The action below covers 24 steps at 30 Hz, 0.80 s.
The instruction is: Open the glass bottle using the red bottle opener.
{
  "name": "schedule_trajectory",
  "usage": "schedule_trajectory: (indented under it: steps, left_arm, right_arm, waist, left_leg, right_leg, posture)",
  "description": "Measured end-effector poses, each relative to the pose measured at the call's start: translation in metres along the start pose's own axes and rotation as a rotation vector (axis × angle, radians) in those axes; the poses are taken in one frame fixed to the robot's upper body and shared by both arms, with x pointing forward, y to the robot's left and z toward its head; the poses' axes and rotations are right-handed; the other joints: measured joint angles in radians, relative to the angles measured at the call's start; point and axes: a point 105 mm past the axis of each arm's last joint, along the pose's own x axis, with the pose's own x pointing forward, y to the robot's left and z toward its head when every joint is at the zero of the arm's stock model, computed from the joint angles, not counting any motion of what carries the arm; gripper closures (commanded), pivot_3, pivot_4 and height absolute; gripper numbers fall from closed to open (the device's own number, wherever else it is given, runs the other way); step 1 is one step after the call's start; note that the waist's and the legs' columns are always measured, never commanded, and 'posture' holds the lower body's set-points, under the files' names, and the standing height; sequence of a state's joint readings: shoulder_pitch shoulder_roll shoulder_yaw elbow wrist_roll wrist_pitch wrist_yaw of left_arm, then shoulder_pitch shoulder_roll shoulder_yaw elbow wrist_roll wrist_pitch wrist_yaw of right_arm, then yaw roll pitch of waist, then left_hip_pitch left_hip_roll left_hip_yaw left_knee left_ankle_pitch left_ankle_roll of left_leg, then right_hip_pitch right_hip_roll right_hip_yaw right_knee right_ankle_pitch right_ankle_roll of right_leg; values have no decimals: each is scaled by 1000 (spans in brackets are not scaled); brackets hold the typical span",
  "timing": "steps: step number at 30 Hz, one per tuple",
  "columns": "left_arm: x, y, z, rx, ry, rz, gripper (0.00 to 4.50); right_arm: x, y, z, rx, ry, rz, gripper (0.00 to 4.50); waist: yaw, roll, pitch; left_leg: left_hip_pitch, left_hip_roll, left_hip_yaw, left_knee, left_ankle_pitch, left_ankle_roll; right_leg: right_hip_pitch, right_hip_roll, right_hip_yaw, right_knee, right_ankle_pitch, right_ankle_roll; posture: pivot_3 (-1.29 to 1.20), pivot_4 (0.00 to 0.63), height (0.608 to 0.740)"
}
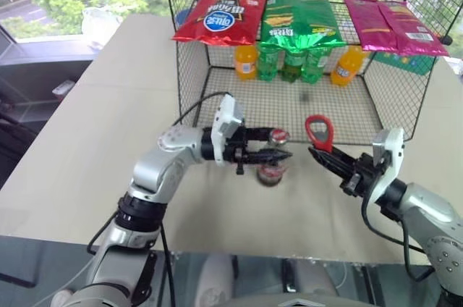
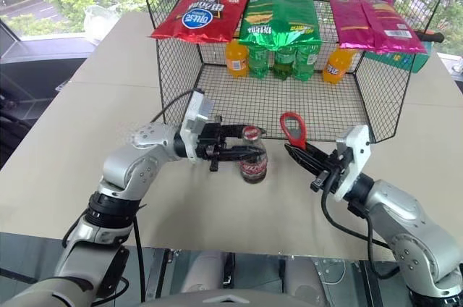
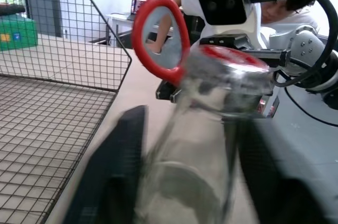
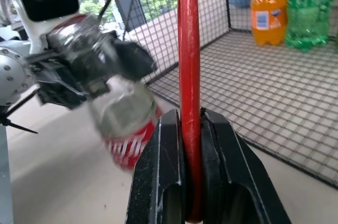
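Near the beige counter's (image 1: 79, 133) front edge, the small clear glass bottle (image 2: 253, 166) with red-and-white label is about to be gripped at its neck by the left gripper (image 2: 252, 149) (fingers on either side). Just beside it, the slim red ring-headed bottle opener (image 2: 292, 130) is clamped upright in the right gripper (image 2: 298, 155). Farther back, a black wire cage (image 1: 405, 115) is seen.

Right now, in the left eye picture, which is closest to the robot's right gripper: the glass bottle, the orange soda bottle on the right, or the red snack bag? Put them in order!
From the right gripper:
1. The glass bottle, just to its left, between the left gripper's fingers.
2. The right orange soda bottle, behind it inside the wire cage.
3. The red snack bag, far back-left on top of the cage.
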<state>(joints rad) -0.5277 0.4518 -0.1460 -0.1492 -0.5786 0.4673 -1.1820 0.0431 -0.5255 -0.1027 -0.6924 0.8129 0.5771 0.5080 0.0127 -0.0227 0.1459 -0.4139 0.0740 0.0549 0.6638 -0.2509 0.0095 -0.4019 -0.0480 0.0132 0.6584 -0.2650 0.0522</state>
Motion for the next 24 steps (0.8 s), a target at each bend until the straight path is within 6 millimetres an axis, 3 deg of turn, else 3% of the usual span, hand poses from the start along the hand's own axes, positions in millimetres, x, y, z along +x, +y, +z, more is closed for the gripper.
schedule_trajectory:
  steps: [9,14,24]
  left_arm:
    - [1,-1,2,22,-12,-8,3226]
    - [1,-1,3,30,-12,-15,3235]
    - [-2,-2,2,33,2,-28,3249]
  right_arm:
    - [19,15,-6,-290,38,58,4500]
    - [27,16,3,-463,-13,48,4500]
    - [33,7,-2,-1088,-103,22,4500]
  waist:
    - [1,0,0]
    - [1,0,0]
    - [-1,1,-3]
  left_leg:
    - [0,0,0,1,0,0]
    - [0,0,0,1,0,0]
    - [1,0,0,2,0,0]
  right_leg:
    - [0,0,0,0,0,0]
    - [0,0,-1,0,0,0]
    - [1,0,0,0,0,0]
  posture:
    - [0,150,740]
    - [0,150,740]
    - [0,150,740]
